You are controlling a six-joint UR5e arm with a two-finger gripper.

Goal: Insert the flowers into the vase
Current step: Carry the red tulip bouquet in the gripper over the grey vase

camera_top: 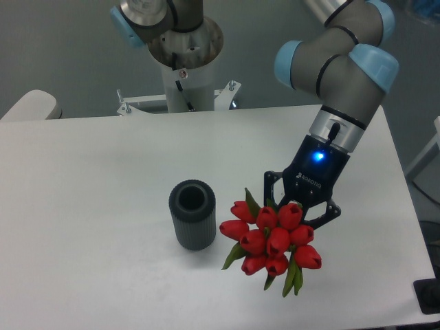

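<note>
A: Well, nearest the camera are the flowers, a tight bunch of red tulip buds with green leaves poking out below and to the left. The buds face the camera and hang over the white table, toward its front right part.

B: And what has them?

A: The gripper, just behind and above the bunch. Its black fingers come down on either side of the upper buds, and the bunch sits between them. The jaws look partly closed around the bunch, holding it, though the buds hide the fingertips, so the exact contact can't be seen. A blue light glows on the gripper body.

B: Where's the vase?

A: The vase stands upright on the table just left of the bunch, dark grey, ribbed down its sides, round mouth open to the camera. The leftmost bud is close to its right side, but they appear apart. Nothing is in the mouth.

B: Farther back?

A: The arm rises from the gripper up to the right, grey with light blue joint caps. Beyond the table's far edge stands the robot base on a white pedestal, against a grey wall
</note>
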